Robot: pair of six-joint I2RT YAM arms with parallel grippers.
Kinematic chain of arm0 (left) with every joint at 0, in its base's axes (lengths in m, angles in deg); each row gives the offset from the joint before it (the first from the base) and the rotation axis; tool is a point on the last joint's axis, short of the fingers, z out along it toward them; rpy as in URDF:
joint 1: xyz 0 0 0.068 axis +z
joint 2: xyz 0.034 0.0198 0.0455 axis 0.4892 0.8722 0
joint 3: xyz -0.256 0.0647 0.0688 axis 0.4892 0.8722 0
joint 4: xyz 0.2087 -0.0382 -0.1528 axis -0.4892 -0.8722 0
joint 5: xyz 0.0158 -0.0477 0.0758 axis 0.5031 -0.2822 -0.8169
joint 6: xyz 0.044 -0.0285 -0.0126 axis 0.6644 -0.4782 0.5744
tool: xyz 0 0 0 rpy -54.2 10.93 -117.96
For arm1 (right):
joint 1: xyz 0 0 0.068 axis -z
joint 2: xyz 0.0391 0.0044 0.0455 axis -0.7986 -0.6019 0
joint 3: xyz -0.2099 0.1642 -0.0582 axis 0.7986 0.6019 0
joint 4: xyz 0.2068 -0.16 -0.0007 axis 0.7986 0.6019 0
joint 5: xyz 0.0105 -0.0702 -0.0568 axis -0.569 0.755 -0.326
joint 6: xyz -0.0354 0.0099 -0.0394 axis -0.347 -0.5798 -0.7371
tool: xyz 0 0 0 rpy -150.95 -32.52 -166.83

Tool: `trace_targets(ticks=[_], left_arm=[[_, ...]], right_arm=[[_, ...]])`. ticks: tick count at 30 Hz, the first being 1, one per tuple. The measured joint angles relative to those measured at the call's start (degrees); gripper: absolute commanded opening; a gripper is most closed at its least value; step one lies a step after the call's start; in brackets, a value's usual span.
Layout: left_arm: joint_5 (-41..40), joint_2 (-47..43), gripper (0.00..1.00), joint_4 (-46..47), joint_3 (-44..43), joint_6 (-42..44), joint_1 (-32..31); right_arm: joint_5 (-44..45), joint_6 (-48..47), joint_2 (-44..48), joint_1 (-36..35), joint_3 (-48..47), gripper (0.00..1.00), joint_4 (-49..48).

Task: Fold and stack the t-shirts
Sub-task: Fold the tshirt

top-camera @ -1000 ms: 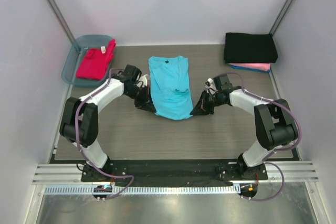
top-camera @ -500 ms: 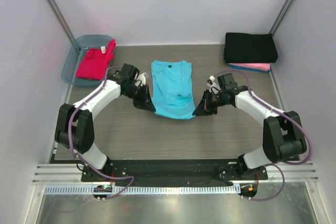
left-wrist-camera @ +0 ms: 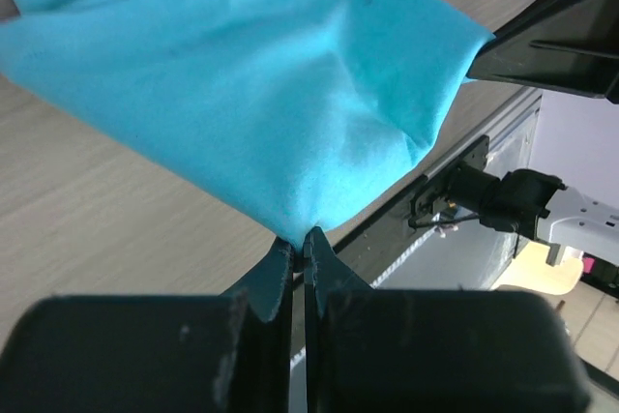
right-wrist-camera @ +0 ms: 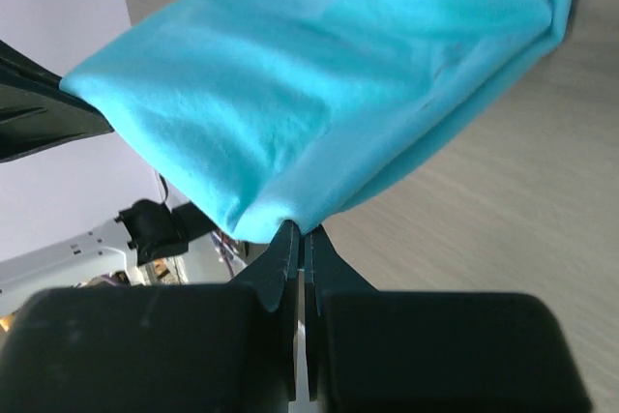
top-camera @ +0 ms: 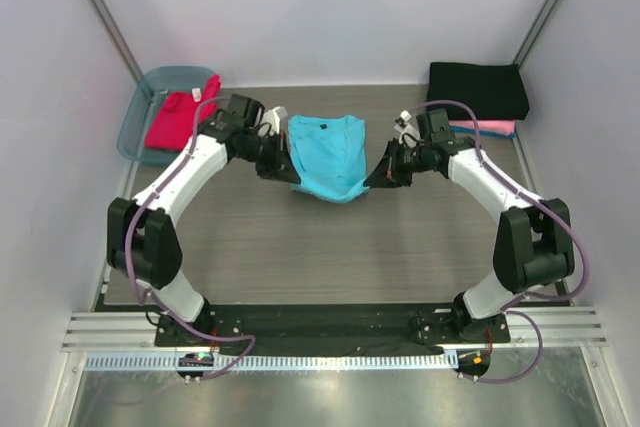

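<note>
Left gripper point(left-wrist-camera: 300, 241): jaws pressed together, pinching the near-left corner of the turquoise t-shirt point(top-camera: 326, 152). In the left wrist view the cloth runs straight out of the fingertips in a tight point.

Right gripper point(right-wrist-camera: 300, 235): jaws likewise closed, nipping the near-right corner of the same shirt. A doubled fold of cloth bunches just above the tips.

Between the two grips the near edge of the shirt hangs as a shallow curve, off the wood of the table point(top-camera: 350, 247). From there the cloth stretches away toward the far edge. The collar end, with its small dark neck label point(top-camera: 323, 128), lies farthest from the arm bases. The shirt sits about midway between the left and right edges, in the far half of the table.

Both arms reach forward and inward, elbows out, and the grippers face each other across the shirt.

Far-left corner: a translucent blue-grey tub point(top-camera: 133, 129) holds the crumpled red-magenta t-shirt point(top-camera: 180, 120), one part draped over the tub's right rim.

Far-right corner: the black t-shirt point(top-camera: 477, 90), folded flat, lies on top of the pink t-shirt point(top-camera: 486, 128), of which only a strip shows along the near side. Both are well apart from the grippers.
</note>
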Motion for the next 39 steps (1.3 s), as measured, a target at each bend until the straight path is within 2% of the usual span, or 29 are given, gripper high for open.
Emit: trace_targets(ticks=[8, 15, 24, 39], left_arm=[[-0.3, 9.5, 0.0, 0.9, -8.2, 1.1, 1.2], [0.8, 15.6, 0.0, 2.1, -9.0, -0.7, 1.6], [3.7, 15.2, 0.0, 4.4, -9.0, -3.5, 2.7], [7.5, 11.7, 0.0, 8.5, -8.5, -6.7, 2.7]], right_arm=[[0.0, 0.4, -6.7, 1.5, -5.2, 0.01, -4.6], [0.2, 1.5, -12.1, 2.8, -9.0, 0.01, -7.1], [0.1, 2.3, -14.8, 4.9, -15.8, 0.01, -9.1], [-0.3, 3.1, -14.5, 5.1, -14.8, 0.01, -9.8]])
